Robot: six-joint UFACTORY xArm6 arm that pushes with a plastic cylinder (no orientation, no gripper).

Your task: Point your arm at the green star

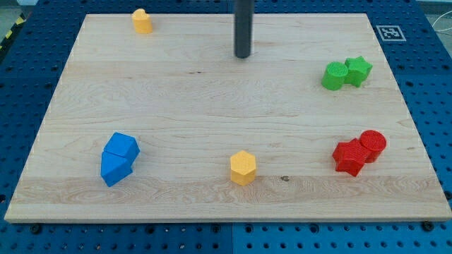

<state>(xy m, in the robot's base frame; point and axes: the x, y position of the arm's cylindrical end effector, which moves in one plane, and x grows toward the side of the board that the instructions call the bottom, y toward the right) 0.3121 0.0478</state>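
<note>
Pale wooden surface: green star touching a green cylinder, well right of my tip; no pincer visible.

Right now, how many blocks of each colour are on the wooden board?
Yellow: 2, one at the view's top, one at the bottom
Green: 2, a cylinder touching a star
Red: 2
Blue: 2
Total: 8

A green cylinder sits at 3 o'clock, two red blocks at 4, two blue blocks at 8, a yellow hexagonal block at 6, and a yellow block at 11.
</note>
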